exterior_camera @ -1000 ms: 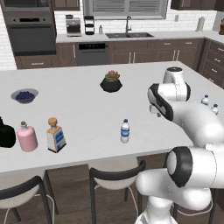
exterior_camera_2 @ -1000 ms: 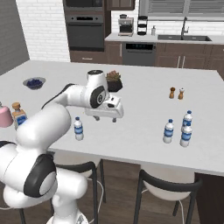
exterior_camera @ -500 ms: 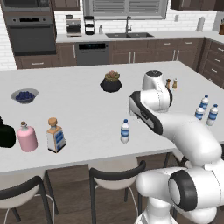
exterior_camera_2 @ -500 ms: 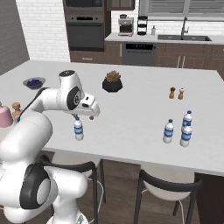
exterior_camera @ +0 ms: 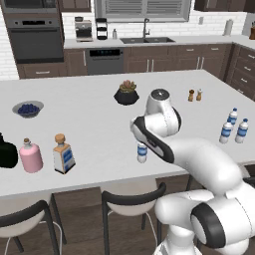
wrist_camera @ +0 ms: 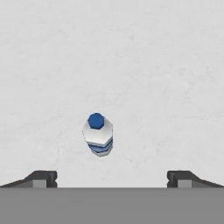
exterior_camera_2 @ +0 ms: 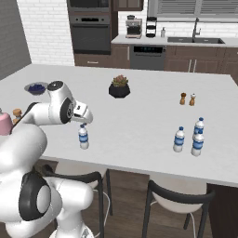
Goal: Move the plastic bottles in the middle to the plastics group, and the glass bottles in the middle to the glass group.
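One small plastic bottle (exterior_camera: 142,152) with a blue band stands upright mid-counter near the front edge, also seen as the plastic bottle (exterior_camera_2: 83,138) from the right. My gripper (wrist_camera: 111,179) hangs open just above it, looking straight down on its blue cap (wrist_camera: 96,120); the bottle (wrist_camera: 98,135) sits left of centre between the fingertips (wrist_camera: 42,178). The plastics group (exterior_camera: 233,127) of three like bottles stands at the right. The corked glass bottle (exterior_camera: 63,154) stands far left beside the pink flask (exterior_camera: 31,156) and black bottle (exterior_camera: 6,154) of the glass group.
A dark planter (exterior_camera: 126,94) sits mid-counter at the back, with salt and pepper shakers (exterior_camera: 194,94) to its right. A bowl of blue fruit (exterior_camera: 28,108) lies at the left. Stools (exterior_camera: 132,200) stand along the counter's front edge.
The arm has swung from over the open counter between the middle bottle and the plastics group across to the left, and now hovers over the lone middle bottle. The jaws stayed open.
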